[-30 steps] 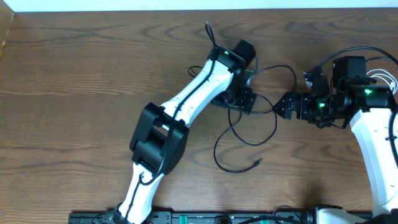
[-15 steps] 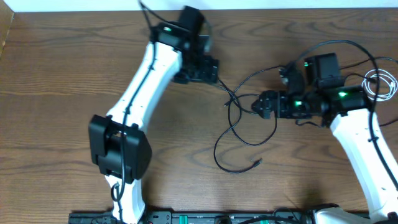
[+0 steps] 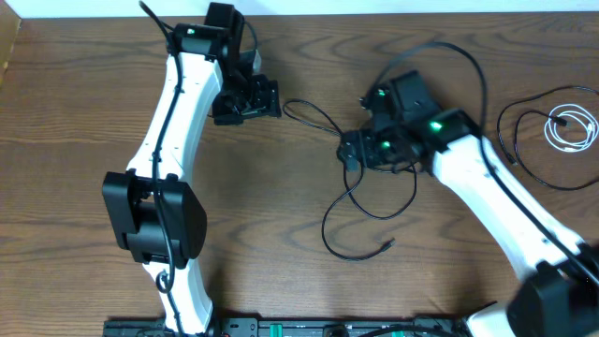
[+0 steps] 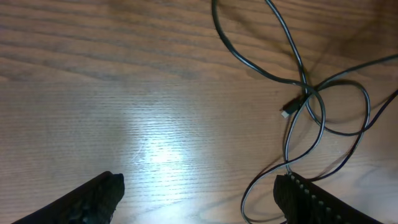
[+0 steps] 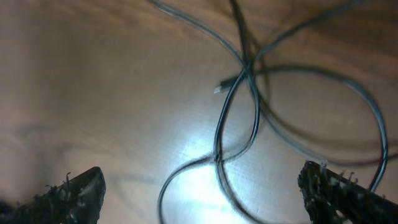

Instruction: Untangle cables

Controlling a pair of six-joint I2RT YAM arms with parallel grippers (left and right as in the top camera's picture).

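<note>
Cables [image 3: 326, 223]: thin black cords, crossed in loose loops on the wooden table [image 3: 75, 112]. Lie partly under the right gripper [image 3: 348, 150], the knot of crossings [image 5: 249, 70] just ahead of its fingertips, two strands running back between the fingers. Right jaws wide apart, closed on nothing; contact with the strands below not clear.

Left gripper [image 3: 273, 98] jaws wide as well, wood grain and a strand of black cord between them. Same tangle [image 4: 308, 93] ahead and off toward the finger [image 4: 305, 193] at the right of the wrist view, one loop bending in just beside it. Small plug end [image 4: 285, 112] near the crossing.

White cord [image 3: 573, 126] coiled well behind the right jaws, another black cord [image 3: 505, 150] curving around it.

In the way from overhead: black right gripper, hiding part of the loops. Black rail [image 3: 309, 328] along the table's near edge.
</note>
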